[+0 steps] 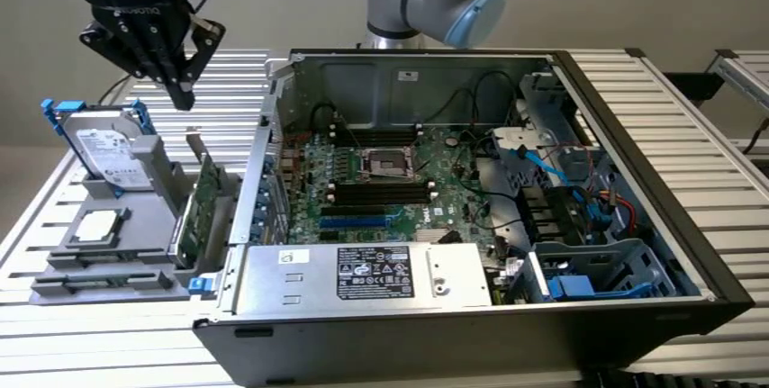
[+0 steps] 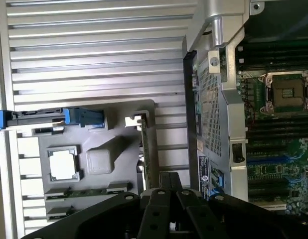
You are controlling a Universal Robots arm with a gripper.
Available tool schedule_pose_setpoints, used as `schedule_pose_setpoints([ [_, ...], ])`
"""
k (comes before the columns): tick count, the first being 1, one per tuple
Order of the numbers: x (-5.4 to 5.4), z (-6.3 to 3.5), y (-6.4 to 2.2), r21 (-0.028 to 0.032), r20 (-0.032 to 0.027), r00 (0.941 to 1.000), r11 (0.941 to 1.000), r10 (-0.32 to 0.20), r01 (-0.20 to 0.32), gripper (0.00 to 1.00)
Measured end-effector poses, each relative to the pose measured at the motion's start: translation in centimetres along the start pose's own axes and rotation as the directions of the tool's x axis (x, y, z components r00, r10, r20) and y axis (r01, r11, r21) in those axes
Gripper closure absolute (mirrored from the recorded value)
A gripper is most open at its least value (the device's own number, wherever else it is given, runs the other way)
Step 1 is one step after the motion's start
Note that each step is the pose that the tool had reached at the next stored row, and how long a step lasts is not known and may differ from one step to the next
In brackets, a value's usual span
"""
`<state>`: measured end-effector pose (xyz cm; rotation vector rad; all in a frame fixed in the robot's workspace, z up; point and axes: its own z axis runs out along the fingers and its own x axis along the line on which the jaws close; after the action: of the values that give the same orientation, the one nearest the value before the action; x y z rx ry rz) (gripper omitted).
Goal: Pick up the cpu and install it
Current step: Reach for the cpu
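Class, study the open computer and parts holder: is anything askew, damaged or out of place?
Nothing stands out. The cpu lies flat in its holder recess, the hard drive stands upright in its slot, the socket is empty.

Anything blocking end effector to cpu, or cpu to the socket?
Nothing covers the cpu; the end effector hangs higher, near the upright hard drive. Between cpu and empty socket stand the upright green card and the case wall.

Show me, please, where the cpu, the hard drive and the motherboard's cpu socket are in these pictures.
cpu (image 1: 99, 224): exterior view, middle of its silver-grey metal top.
hard drive (image 1: 108, 149): exterior view, on its labelled silver face.
cpu socket (image 2: 286, 92): wrist view, centre of the dark square inside the metal frame.
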<state>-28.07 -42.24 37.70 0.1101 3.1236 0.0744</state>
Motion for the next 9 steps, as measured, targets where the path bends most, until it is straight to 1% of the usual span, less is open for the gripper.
schedule_pose_setpoints([
  [9,4.1,0.65,-1.13,0.0,0.0,1.0,1.0,0.0,0.0,0.89],
])
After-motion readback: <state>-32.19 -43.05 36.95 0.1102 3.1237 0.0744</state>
